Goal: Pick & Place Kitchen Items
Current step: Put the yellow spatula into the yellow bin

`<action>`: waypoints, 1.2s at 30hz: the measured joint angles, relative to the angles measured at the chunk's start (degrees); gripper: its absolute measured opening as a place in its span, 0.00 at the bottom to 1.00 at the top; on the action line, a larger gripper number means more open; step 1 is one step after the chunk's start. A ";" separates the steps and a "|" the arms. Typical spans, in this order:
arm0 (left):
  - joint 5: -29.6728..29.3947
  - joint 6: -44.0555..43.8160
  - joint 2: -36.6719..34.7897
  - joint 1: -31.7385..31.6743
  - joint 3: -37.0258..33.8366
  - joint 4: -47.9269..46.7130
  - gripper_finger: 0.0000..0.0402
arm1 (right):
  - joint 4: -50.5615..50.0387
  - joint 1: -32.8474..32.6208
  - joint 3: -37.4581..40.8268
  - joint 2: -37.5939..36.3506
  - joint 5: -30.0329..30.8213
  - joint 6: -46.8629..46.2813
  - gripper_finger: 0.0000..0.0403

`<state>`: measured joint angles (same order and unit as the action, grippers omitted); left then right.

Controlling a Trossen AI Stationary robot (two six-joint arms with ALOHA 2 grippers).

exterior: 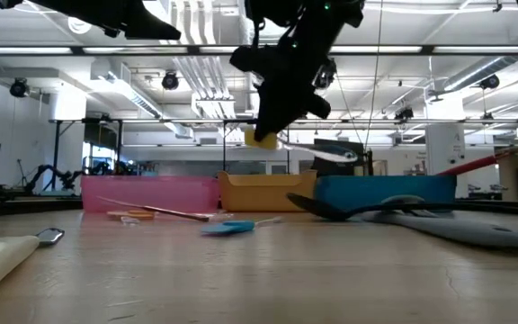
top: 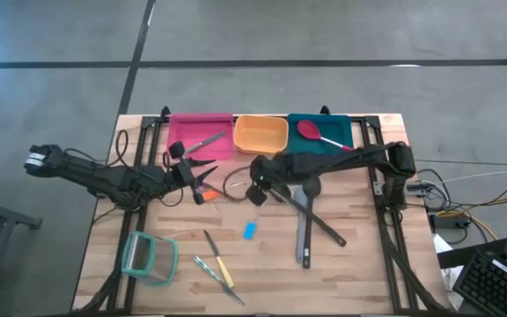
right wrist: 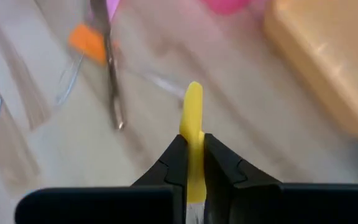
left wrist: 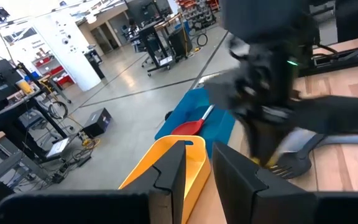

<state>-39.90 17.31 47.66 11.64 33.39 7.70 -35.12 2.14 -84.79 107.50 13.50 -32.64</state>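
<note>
Gripping a yellow-handled tool [right wrist: 193,134] between its fingers [right wrist: 174,165], the right claw [top: 255,193] hung above the middle of the worktop [top: 350,264], closed on that slim yellow handle; in the low view the tool was clear of the wood, its metal end pointing sideways. Near it lay black and grey spatulas [top: 306,220], a small blue piece [top: 250,231] and one yellow-handled and one teal-handled knife, with a clear teal-rimmed container [top: 149,257] farther off. Along the far edge stood a pink bin [top: 202,134], an orange bin [top: 260,134] and a teal bin [top: 341,129] holding a red spoon [top: 317,135]. The left claw [top: 187,173] hovered beside the pink bin, fingers narrowly parted, holding nothing I could make out.
</note>
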 joint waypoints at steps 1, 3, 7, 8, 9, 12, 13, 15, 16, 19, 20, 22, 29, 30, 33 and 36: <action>0.00 0.01 0.00 -0.02 0.00 0.01 0.21 | 0.20 0.67 0.00 -0.76 0.00 0.98 0.05; 0.00 0.01 0.00 -0.02 0.00 -0.02 0.21 | 0.70 2.22 -0.16 -2.06 0.05 2.13 0.05; 0.00 0.01 0.00 -0.02 0.00 -0.02 0.21 | 0.77 5.91 -1.39 -2.66 0.00 4.64 0.05; 0.00 0.01 0.00 -0.02 0.00 -0.02 0.21 | 0.70 6.84 -1.78 -2.66 0.02 5.54 0.05; 0.00 0.01 0.00 -0.02 0.00 -0.02 0.21 | 0.92 7.71 -2.17 -2.66 0.00 6.61 0.05; 0.00 0.01 0.00 -0.02 0.00 -0.02 0.21 | 1.45 10.03 -3.72 -2.50 -0.24 11.01 0.05; 0.00 0.01 0.00 -0.02 0.00 -0.02 0.21 | 1.41 10.71 -4.15 -2.25 -0.26 12.42 0.05; 0.00 0.01 0.00 -0.02 0.00 -0.02 0.21 | 1.44 12.00 -5.13 -1.64 -0.45 14.68 0.05; 0.00 0.01 0.00 -0.02 0.00 -0.02 0.21 | 1.31 12.64 -5.51 -1.44 -0.49 15.31 0.05; 0.00 0.02 0.00 0.00 0.00 0.00 0.21 | 1.78 14.54 -7.18 -0.88 -0.46 18.07 0.05; 0.00 0.02 0.00 0.00 0.00 0.00 0.21 | 1.73 15.13 -7.55 -0.80 -0.42 18.80 0.05; 0.00 0.03 0.00 0.00 0.00 0.02 0.21 | 1.56 16.24 -8.52 -0.19 -0.27 20.04 0.05; 0.00 0.03 0.00 0.00 0.00 0.21 0.21 | -0.73 18.63 -15.12 4.66 -0.04 26.59 0.04; 0.00 0.03 0.01 0.00 0.00 0.22 0.21 | -1.88 18.72 -16.58 5.95 -0.02 27.81 0.04; 0.00 0.05 0.00 0.00 0.00 0.20 0.21 | -6.44 18.90 -21.44 10.37 0.01 30.95 0.04; 0.00 0.05 0.01 0.00 0.00 0.16 0.21 | -11.46 19.22 -27.55 15.12 0.37 31.80 0.04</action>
<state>-39.90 17.37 47.67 11.64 33.39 7.87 -46.58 21.37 -112.35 122.62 13.87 -0.84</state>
